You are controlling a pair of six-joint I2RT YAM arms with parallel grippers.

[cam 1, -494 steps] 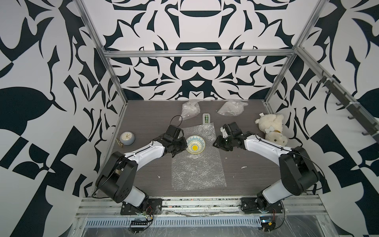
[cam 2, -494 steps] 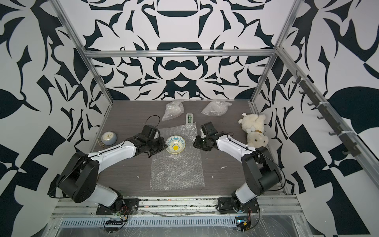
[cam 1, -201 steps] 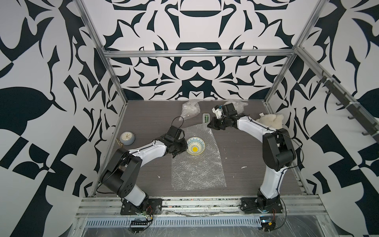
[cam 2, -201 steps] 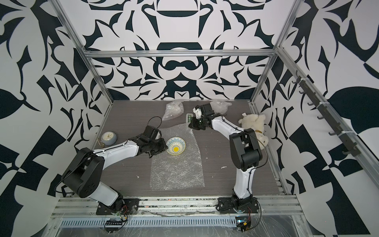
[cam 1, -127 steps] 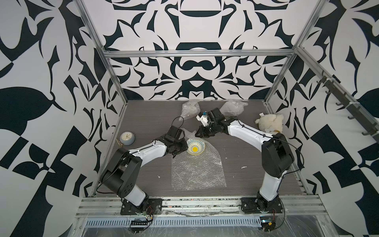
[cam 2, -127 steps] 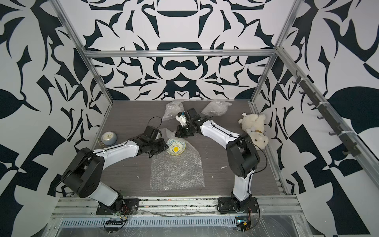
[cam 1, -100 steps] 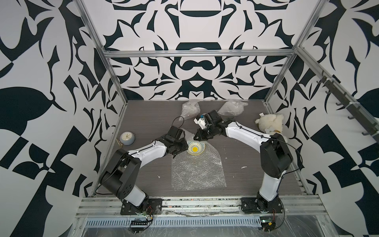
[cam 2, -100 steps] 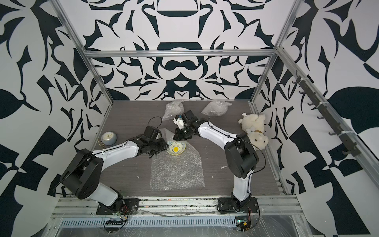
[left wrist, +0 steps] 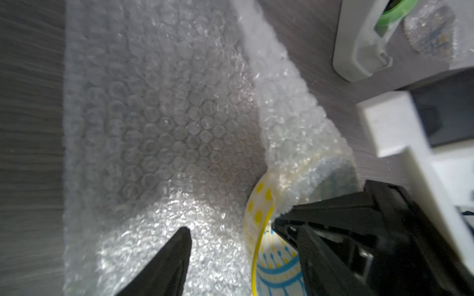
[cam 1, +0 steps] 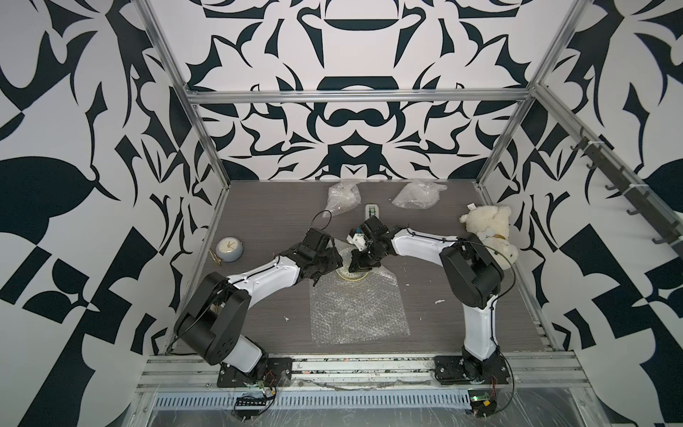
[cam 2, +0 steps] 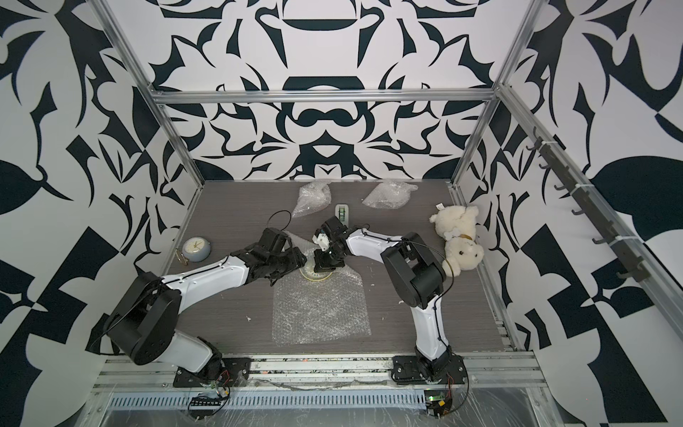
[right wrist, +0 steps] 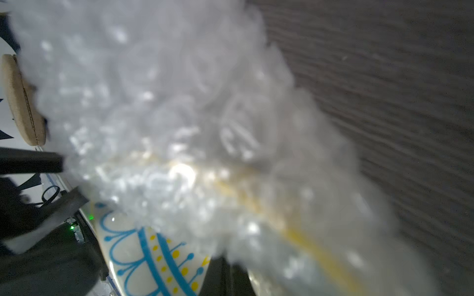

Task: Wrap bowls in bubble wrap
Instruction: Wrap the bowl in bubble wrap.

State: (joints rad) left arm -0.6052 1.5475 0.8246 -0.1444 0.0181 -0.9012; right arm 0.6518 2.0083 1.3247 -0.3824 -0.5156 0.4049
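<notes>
Midway across the desk, jaws of the right arm pinch bubble wrap folded over the bowl, whose bare rim faces the open jaws of the left arm.

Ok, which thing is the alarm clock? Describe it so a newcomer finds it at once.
Start at the dark wood-grain table and follow its edge on the robot's left. About halfway back, on its own, sits the alarm clock. It is the only round, pale grey-blue thing with a dial and hands.

Both top views look down on the whole dark table; wrist views closely share the blue-and-yellow ceramic bowl.
</notes>
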